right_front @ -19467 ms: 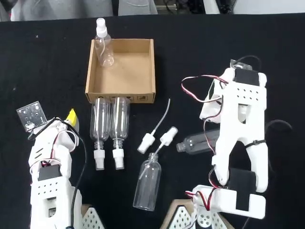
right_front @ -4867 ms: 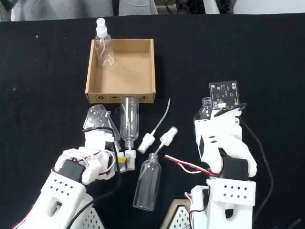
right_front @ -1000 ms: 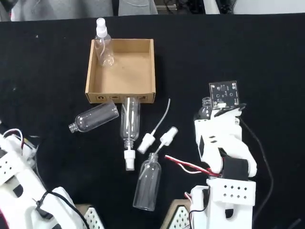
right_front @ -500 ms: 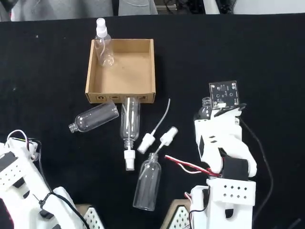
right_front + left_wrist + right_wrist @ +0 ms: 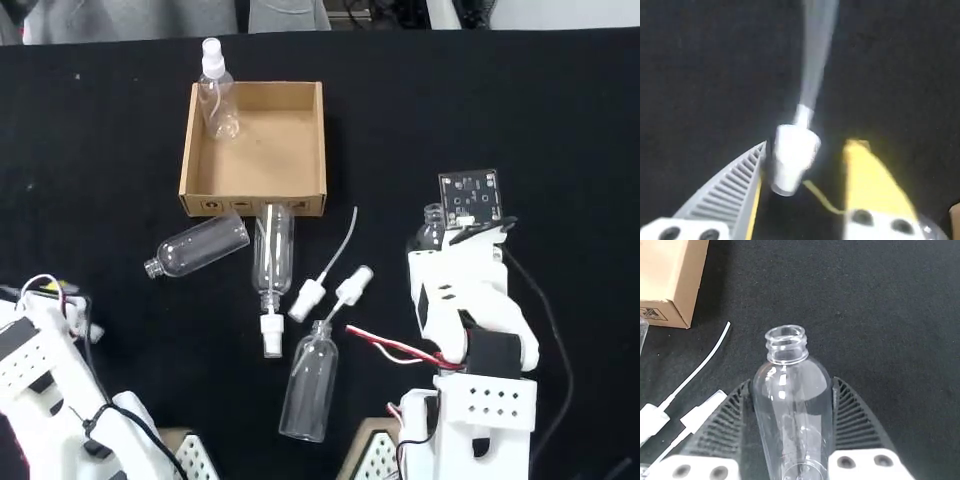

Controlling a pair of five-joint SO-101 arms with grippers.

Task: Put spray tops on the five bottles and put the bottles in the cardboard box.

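One gripper holds a thing: the right gripper (image 5: pixel 790 384) is closed around an uncapped bottle (image 5: pixel 791 420), well right of the cardboard box (image 5: pixel 253 205); the left gripper (image 5: pixel 807 146) is open over a spray top (image 5: pixel 791 161) on the black table (image 5: pixel 700 60).

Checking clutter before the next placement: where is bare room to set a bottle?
Bare table lies right of the cardboard box, beyond the held bottle, and left of the box. The box floor is mostly free. Crowded: in front of the box, among lying bottles and loose spray tops.
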